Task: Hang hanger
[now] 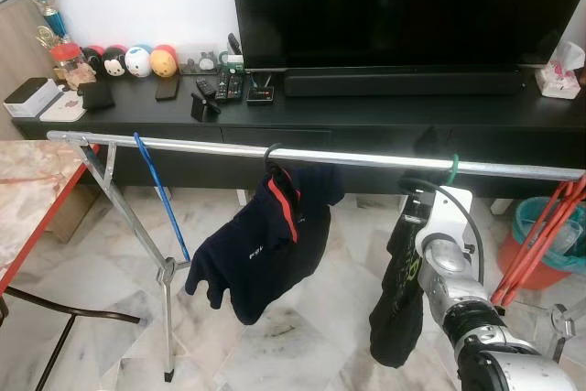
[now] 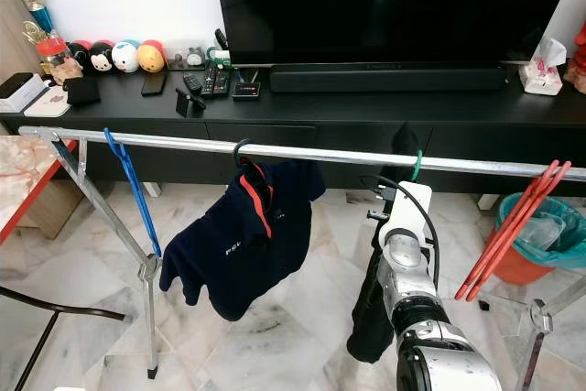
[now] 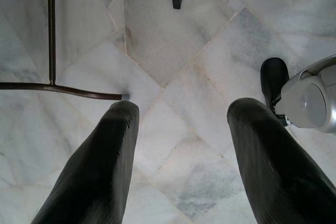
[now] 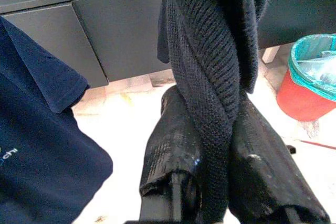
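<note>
Holding black garment (image 4: 210, 61), right gripper (image 4: 210, 145) closed

Silver rail (image 2: 302, 152) spans view. Navy shirt (image 2: 240, 235) on black hanger; blue hanger (image 2: 131, 191) left, red hangers (image 2: 511, 232) right. Right arm (image 2: 407, 272) raised beside dark garment (image 2: 374, 309), apparently on green hook (image 2: 417, 165).

The rail (image 2: 302, 152) has open bar between the blue hanger (image 2: 128, 185) and the navy shirt (image 2: 243, 240); red hangers (image 2: 513, 231) crowd its right end.
</note>
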Available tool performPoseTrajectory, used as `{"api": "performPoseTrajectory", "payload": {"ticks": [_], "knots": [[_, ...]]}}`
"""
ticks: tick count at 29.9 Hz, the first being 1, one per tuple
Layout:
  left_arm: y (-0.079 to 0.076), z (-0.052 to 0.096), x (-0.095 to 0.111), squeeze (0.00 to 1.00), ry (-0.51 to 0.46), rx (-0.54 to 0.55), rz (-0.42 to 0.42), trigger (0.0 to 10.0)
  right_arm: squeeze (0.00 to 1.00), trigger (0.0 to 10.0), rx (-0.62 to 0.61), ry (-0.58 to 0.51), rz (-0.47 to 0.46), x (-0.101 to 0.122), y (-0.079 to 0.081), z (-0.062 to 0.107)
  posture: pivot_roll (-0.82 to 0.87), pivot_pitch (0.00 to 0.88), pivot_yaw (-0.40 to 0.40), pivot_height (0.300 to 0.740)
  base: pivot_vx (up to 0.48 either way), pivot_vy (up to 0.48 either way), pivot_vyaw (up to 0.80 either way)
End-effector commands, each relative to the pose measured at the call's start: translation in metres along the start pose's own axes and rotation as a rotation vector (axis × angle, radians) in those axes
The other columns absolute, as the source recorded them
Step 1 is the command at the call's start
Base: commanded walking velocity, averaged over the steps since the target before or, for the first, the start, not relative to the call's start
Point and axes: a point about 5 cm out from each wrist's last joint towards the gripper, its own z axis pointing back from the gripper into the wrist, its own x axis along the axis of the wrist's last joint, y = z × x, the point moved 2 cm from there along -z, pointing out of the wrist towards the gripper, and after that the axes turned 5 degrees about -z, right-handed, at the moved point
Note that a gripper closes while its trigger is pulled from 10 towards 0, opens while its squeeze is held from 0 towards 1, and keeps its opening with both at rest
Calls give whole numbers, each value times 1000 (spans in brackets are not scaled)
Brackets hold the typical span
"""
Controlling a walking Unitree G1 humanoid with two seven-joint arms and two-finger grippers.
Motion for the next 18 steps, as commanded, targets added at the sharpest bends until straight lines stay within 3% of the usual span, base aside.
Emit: {"api": "performPoseTrajectory", "payload": {"ticks": [1,3,4,6,7,18], "knots": [[4,1,-5,0,24,6,-27,10000,0,0,16,-26,10,1,6,2,48,0,82,740,0,0,0],[4,1,-6,0,25,5,-29,10000,0,0,32,-58,2,5,8,3,48,0,82,740,0,0,0],[4,2,-6,0,27,4,-30,10000,0,9294,48,-82,14,7,11,3,45,0,83,740,0,0,0],[4,2,-6,0,28,4,-31,10000,0,9294,59,-98,24,9,13,4,45,0,83,740,0,0,0],[5,2,-7,0,30,3,-34,10000,0,10000,72,-115,31,10,16,5,44,0,85,740,0,0,0],[7,2,-6,0,31,5,-70,10000,0,10000,106,-250,41,14,18,17,17,0,110,740,0,0,0]]}}
